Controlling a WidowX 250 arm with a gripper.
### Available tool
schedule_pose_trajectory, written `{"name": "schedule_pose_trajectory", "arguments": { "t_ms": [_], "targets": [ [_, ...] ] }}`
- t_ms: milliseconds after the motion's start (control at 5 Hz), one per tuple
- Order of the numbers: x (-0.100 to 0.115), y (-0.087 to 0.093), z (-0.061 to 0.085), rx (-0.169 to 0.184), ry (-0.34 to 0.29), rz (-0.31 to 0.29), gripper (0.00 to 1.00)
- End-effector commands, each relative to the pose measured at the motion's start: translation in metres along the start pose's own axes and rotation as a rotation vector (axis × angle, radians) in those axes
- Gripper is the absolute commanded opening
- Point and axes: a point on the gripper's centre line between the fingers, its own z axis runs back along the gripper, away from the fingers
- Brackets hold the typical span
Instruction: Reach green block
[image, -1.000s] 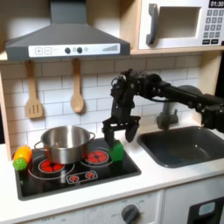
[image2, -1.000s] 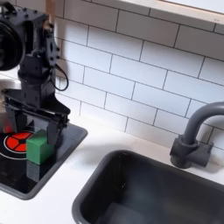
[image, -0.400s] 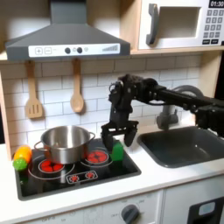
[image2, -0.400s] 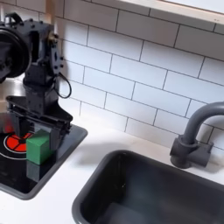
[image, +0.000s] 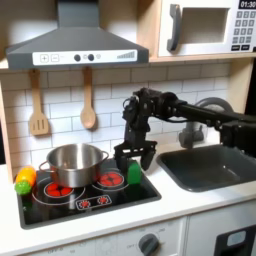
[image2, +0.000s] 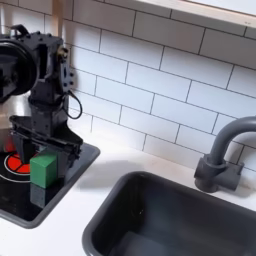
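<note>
The green block stands upright on the right front part of the black toy stove, small and bright green. My gripper hangs just above and slightly behind it, open, with its two black fingers spread to either side of the block. No finger touches the block as far as I can tell. The black arm reaches in from the first exterior view's right.
A steel pot sits on the stove's left burner. A yellow-orange toy with a lime-green piece lies at the stove's left edge. A dark sink with a grey faucet is to the right. Wooden utensils hang on the tiled wall.
My gripper has shifted a little to the left in the first exterior view, to the right in the second, and sunk slightly toward the green block. The block and pot have not moved.
</note>
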Motion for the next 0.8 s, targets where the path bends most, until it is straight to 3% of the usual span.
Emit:
{"name": "schedule_pose_trajectory", "arguments": {
  "t_ms": [0,600],
  "targets": [
    [-0.002,0.005,-0.009,0.001,0.018,-0.002,1.00],
    [-0.001,0.000,-0.019,-0.014,0.032,-0.053,1.00]
  ]
}}
